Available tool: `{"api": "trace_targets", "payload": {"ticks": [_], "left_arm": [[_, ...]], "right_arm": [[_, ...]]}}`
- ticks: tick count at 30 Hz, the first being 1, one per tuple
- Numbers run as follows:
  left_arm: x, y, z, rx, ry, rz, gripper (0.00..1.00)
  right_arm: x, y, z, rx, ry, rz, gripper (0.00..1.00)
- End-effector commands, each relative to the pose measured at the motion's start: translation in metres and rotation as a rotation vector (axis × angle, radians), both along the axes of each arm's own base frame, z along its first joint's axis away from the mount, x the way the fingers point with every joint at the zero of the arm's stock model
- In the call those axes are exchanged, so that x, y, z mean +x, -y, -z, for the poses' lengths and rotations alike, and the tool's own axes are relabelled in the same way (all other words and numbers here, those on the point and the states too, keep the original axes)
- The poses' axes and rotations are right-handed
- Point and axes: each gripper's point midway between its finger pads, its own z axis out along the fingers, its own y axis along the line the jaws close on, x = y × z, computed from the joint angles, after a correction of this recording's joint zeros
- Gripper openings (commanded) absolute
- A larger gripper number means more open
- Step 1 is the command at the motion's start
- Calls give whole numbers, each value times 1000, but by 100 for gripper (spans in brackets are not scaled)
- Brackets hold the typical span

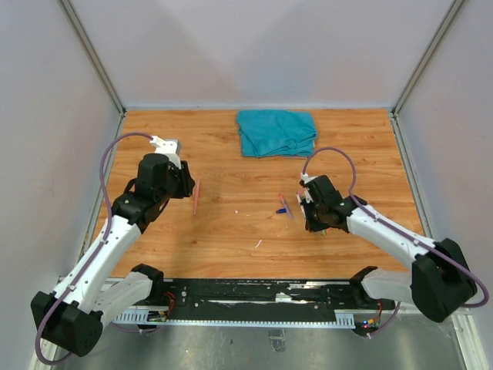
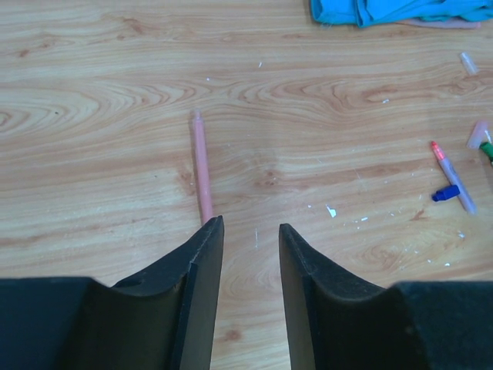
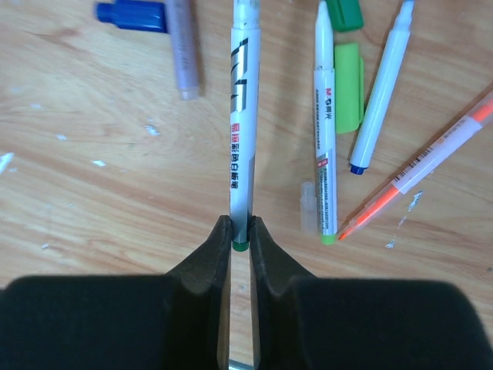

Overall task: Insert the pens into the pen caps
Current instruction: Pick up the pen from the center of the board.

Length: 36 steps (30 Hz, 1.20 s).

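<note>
My right gripper (image 3: 240, 230) is shut on the green-ended tail of a white pen (image 3: 243, 116) that points away over the table. Beside it lie a white pen with a light-green end (image 3: 326, 131), a blue-tipped pen (image 3: 381, 92), an orange pen (image 3: 431, 166) and a pale purple pen (image 3: 183, 50). Caps lie among them: blue (image 3: 132, 14), light green (image 3: 348, 96), dark green (image 3: 344, 11) and clear (image 3: 309, 206). My left gripper (image 2: 251, 231) is open with nothing between its jaws. A pink pen (image 2: 202, 166) lies flat just ahead of its left finger.
A crumpled teal cloth (image 1: 276, 131) lies at the back middle of the wooden table. White specks are scattered on the wood near the pens. Grey walls and metal posts enclose the table on three sides.
</note>
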Motion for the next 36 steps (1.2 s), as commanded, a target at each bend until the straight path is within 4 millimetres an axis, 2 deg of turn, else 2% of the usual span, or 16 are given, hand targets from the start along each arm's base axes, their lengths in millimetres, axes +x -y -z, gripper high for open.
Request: {"api": "trace_targets", "payload": {"ticks": [1,4,12,20,30,36], "left_arm": [[-3,-1,-19,-35,69,-3,41],[-7,6,-33,-107,103,8,44],[-21,48,-46,-393,158,133,48],[-29,75,-50,-532,175,188,57],[-47,127,-49,-680,185,297,57],[-53,147,-53,-721,195,346,58]], "right_arm": [[1,-8,-26,98,83,-29,1],[-2,-14,-40,161,128,-49,1],[-12,-59,-79,477,195,-134,1],[-17,-91,-90,652,167,-116,1],[-23,-129,-119,837,213,-124,1],[-29,-149,-138,935,239,-164,1]]}}
